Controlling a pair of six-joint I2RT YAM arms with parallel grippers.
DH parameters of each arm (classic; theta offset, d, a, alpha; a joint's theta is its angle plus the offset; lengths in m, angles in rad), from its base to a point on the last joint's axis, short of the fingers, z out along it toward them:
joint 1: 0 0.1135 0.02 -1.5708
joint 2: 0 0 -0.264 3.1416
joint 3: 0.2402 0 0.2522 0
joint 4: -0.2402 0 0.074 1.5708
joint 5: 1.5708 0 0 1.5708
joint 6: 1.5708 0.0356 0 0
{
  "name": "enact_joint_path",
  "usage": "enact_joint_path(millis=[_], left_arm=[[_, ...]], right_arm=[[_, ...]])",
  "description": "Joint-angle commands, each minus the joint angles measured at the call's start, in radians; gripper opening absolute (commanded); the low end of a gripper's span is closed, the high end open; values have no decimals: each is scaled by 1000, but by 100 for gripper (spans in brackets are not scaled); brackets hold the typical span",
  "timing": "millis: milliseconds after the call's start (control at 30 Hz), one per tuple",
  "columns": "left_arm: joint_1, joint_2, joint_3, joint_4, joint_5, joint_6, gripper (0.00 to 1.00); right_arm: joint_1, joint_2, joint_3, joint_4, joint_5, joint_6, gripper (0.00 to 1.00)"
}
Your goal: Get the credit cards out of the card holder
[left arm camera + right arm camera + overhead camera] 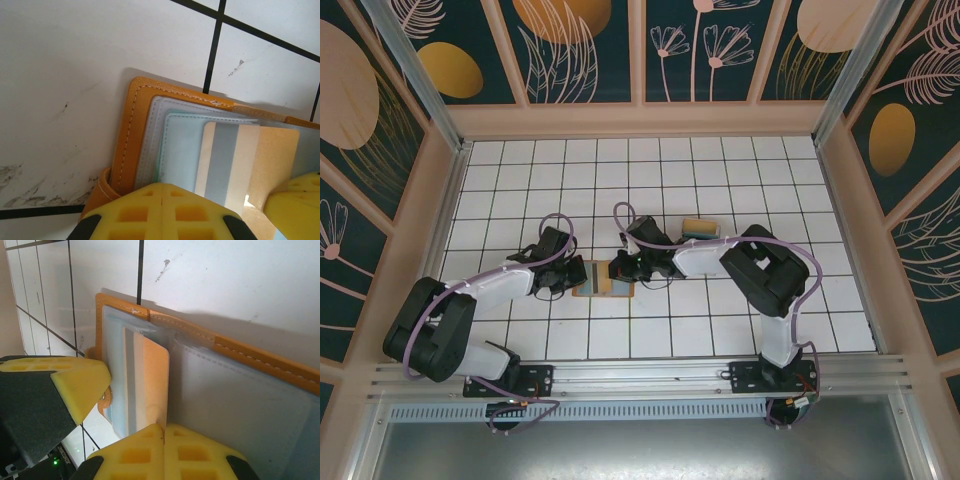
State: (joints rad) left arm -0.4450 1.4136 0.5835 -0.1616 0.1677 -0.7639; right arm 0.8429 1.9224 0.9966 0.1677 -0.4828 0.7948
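Note:
The orange-brown card holder (620,291) lies open on the white tiles between both grippers. Its stitched edge (127,135) and blue-grey pockets (240,405) show close up. A tan credit card (230,155) with a grey stripe sticks partway out of a pocket. My right gripper (618,268) is shut on that card's (155,375) lower edge, fingertips (164,432) meeting around it. My left gripper (582,274) is shut, its yellow tips (165,192) resting on the holder's left half beside the small tab (100,192), with nothing visibly between them.
A small tan and teal object (700,228) lies on the tiles behind and to the right of the holder. Patterned walls enclose the table on three sides. The other gripper's yellow finger (75,385) stands close on the card's left.

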Motion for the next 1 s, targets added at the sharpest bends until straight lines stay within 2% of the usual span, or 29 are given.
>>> enact_joint_path(millis=[0, 433, 533, 667, 800, 867, 967], left_arm=[[3, 3, -8, -79, -36, 0, 0], [3, -9, 2, -81, -27, 3, 0], [4, -29, 18, -90, -27, 3, 0], [3, -68, 47, -102, -32, 3, 2], [3, -108, 78, -104, -35, 5, 16], [4, -132, 97, -103, -35, 5, 35], [4, -157, 125, -94, -28, 9, 52]], right_arm=[[-26, -45, -53, 2, 4, -9, 0], [-130, -239, -185, -56, -18, -95, 0], [-149, -298, -175, -132, 3, -151, 0], [-159, -381, -85, -337, 121, -307, 0], [-160, -440, 32, -533, 277, -466, 0], [-160, -463, 88, -610, 372, -552, 0], [-161, -480, 155, -707, 492, -697, 0]])
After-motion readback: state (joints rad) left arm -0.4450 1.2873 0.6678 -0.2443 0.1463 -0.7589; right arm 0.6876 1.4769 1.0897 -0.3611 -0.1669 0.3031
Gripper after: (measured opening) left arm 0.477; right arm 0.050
